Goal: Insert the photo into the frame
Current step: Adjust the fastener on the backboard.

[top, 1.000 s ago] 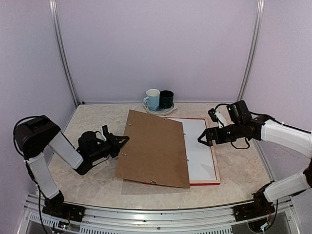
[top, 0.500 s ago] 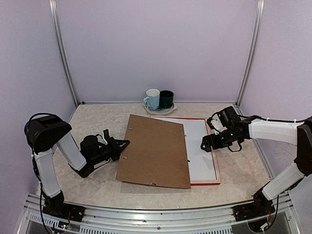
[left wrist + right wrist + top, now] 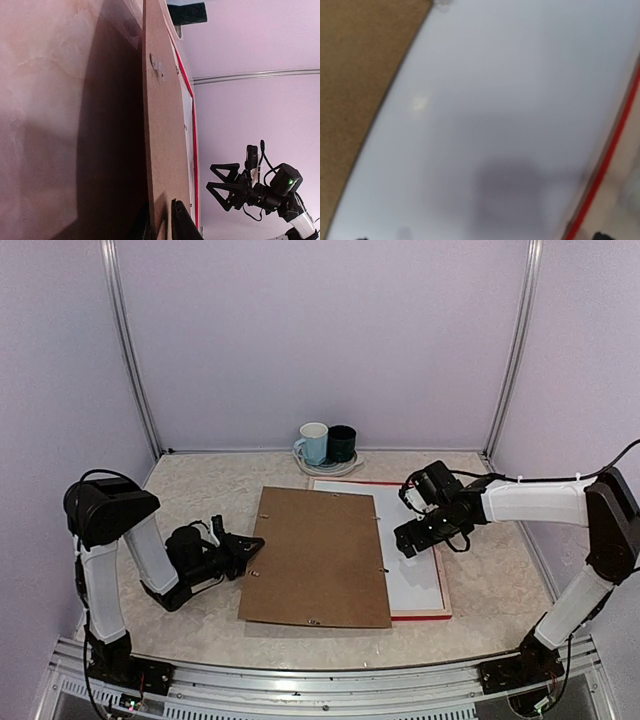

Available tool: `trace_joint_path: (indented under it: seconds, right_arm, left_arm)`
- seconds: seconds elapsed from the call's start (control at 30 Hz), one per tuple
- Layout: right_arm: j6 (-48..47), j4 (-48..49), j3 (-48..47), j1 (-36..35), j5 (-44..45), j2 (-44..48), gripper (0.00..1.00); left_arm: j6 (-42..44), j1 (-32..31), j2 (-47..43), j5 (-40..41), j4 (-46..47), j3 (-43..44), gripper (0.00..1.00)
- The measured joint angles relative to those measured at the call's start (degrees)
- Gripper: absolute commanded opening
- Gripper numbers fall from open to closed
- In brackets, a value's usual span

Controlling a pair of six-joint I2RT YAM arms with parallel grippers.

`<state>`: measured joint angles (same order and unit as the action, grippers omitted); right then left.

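at the board's nine o'clock edge, your left claw (image 3: 248,544) straddles the brown backing board (image 3: 315,555), jaws almost shut; whether they truly grip, you cannot tell. likely it is there to lay that board down. at three o'clock your right claw (image 3: 405,540) gapes above the photo (image 3: 420,585), white back up, inside the red frame (image 3: 420,615).

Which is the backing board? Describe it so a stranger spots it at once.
On the marbled tabletop, look to the middle, in front of the two cups. The brown board lies there, covering the left part of the red-edged frame; it is the only brown panel, beside the white sheet.
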<state>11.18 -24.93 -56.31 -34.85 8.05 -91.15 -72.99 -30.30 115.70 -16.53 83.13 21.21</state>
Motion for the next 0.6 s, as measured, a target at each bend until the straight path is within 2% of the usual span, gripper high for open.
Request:
trace_joint_path:
  seconds: [0.3, 0.6]
  right_arm:
    - [-2.3, -1.8, -3.1, -4.0, 2.4, -4.9, 0.97]
    - [-4.1, -2.6, -3.8, -7.5, 3.0, -7.0, 0.97]
  left_arm:
    - [1.1, 0.5, 1.8, -1.2, 0.6, -0.1, 0.17]
    - [0.7, 1.1, 4.7, -2.5, 5.5, -0.4, 0.17]
